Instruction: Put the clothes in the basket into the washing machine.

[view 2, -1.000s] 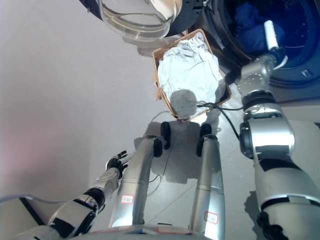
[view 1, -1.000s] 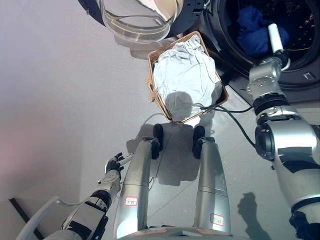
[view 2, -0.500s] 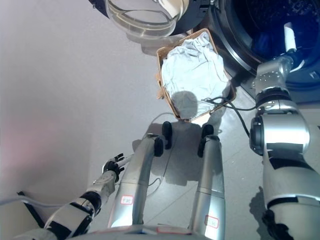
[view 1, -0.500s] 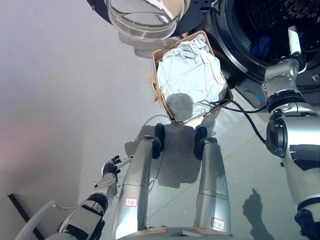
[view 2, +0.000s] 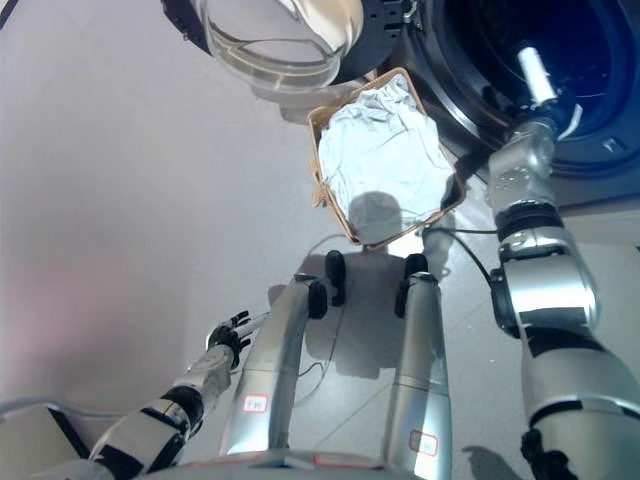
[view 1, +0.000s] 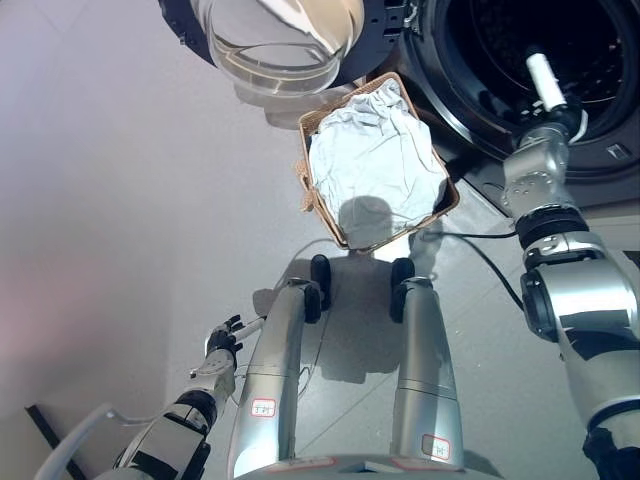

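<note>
Inside the washing machine, the right hand (fingers hidden) reaches

The scene is bright and evenly lit from above, and the pale floor looks a little washed out. A round dark shadow falls on the white cloth at the near edge of the basket. The glass door shows soft glare, while the inside of the washing machine stays very dark.
</note>
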Robot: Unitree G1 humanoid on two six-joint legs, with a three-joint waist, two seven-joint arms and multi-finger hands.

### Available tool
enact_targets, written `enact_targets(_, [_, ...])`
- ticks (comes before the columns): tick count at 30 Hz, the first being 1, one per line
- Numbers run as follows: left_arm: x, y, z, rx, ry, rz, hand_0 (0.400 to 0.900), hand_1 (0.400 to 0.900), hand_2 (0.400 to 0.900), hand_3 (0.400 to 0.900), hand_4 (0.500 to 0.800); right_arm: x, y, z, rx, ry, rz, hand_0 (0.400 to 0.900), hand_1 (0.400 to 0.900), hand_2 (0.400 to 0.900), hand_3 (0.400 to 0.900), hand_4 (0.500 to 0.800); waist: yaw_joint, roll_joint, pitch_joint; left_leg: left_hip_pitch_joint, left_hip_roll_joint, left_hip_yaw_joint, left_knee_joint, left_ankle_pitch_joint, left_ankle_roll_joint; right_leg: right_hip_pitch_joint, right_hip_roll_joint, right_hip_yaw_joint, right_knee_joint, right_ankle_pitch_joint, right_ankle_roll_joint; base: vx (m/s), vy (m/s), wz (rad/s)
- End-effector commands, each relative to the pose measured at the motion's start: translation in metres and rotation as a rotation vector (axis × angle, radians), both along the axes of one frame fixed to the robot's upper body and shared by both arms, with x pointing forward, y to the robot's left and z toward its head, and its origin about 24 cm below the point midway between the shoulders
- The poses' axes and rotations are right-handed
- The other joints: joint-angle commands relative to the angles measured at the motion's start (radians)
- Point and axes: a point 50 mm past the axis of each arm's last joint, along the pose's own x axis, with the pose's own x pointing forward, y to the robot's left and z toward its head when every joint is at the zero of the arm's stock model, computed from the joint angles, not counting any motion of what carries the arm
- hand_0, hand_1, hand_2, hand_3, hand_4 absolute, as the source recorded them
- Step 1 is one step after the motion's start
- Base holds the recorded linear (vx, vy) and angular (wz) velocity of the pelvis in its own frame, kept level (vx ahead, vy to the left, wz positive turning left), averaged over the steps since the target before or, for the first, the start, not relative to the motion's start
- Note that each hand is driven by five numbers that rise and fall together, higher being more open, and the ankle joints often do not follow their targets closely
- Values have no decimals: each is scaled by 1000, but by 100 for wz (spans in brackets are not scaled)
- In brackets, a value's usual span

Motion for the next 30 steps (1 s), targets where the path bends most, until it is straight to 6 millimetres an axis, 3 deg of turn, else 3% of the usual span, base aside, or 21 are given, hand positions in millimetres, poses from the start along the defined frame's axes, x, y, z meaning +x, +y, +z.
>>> enact_targets(1, [-34,33,-13,44,98,111,900,900,900,900,800,-5,50,46,-258,-235,226,900,900,900,900,800,-19,-11,38,70,-26,45,-159,11,-11,57,52,1,-113,23,-14,-30,13,-6])
enact_targets(6, [-38,34,-15,29,109,117,900,900,900,900,800,-13,70,24,-381,-232,344,900,900,900,900,800,-31,-22,46,89,-21,43,-166,13,-12,79,58,0,-128,32,-14,-18,15,-8])
enact_targets(8, [-45,33,-19,19,128,129,900,900,900,900,800,-27,63,-9,-774,-102,222,900,900,900,900,800,-51,-31,55,150,-13,37,-214,19,-16,143,57,-10,-176,42,-13,22,1,-9])
enact_targets(13, [-51,29,-22,100,152,84,900,900,900,900,800,-53,37,-87,-1437,184,-34,900,900,900,900,800,-67,-41,43,336,-17,14,-360,36,-17,346,58,-34,-331,71,1,74,-14,-5])
enact_targets(17, [-46,26,-19,142,127,39,900,900,900,900,800,-83,17,-182,-1517,556,4,900,900,900,900,800,-66,-40,37,552,-33,-8,-507,69,-26,581,58,-69,-492,107,18,77,-7,5])
enact_targets(20, [-53,25,-22,138,142,23,900,900,900,900,800,-120,4,-243,-1416,829,139,900,900,900,900,800,-66,-40,10,704,-41,-22,-616,100,-28,747,63,-93,-616,139,30,48,0,6])
enact_targets(21, [-53,25,-22,138,142,23,900,900,900,900,800,-120,5,-243,-1416,829,139,900,900,900,900,800,-66,-39,13,711,-40,-23,-620,102,-28,754,64,-95,-620,140,30,22,2,5])
enact_targets(22, [-57,24,-24,136,158,10,900,900,900,900,800,-134,2,-262,-1347,918,180,900,900,900,900,800,-67,-39,8,759,-42,-27,-653,112,-31,802,66,-100,-652,149,32,-8,2,4])
enact_targets(23, [-60,24,-27,132,175,-8,900,900,900,900,800,-150,1,-280,-1244,1002,231,900,900,900,900,800,-71,-39,0,811,-44,-34,-698,126,-34,859,71,-106,-701,162,38,0,0,0])
enact_targets(24, [-72,26,-31,135,226,-37,900,900,900,900,800,-181,-1,-310,-1021,1149,277,900,900,900,900,800,-77,-40,-31,893,-37,-41,-775,150,-37,940,73,-114,-780,181,43,0,0,0])
enact_targets(25, [-80,28,-34,138,258,-43,900,900,900,900,800,-199,0,-324,-847,1216,280,900,900,900,900,800,-82,-41,-46,940,-35,-40,-827,168,-44,984,76,-114,-825,194,46,0,0,0])
enact_targets(26, [-80,28,-34,138,258,-43,900,900,900,900,800,-199,0,-324,-847,1216,280,900,900,900,900,800,-81,-41,-47,939,-35,-40,-827,169,-44,983,76,-114,-826,195,46,0,0,0])
enact_targets(28, [-104,33,-42,145,353,-79,900,900,900,900,800,-252,-4,-356,-485,1406,243,900,900,900,900,800,-89,-38,-114,1053,-24,-32,-952,207,-59,1094,81,-118,-951,234,54,60,-21,-7])
enact_targets(29, [-104,33,-42,145,353,-79,900,900,900,900,800,-252,-4,-356,-484,1406,243,900,900,900,900,800,-88,-38,-111,1057,-24,-32,-955,208,-59,1099,82,-118,-954,235,54,74,-29,-6])
enact_targets(30, [-112,34,-44,141,384,-84,900,900,900,900,800,-268,-4,-363,-393,1453,230,900,900,900,900,800,-89,-37,-133,1097,-20,-28,-992,217,-63,1134,82,-117,-989,245,55,71,-38,-3])
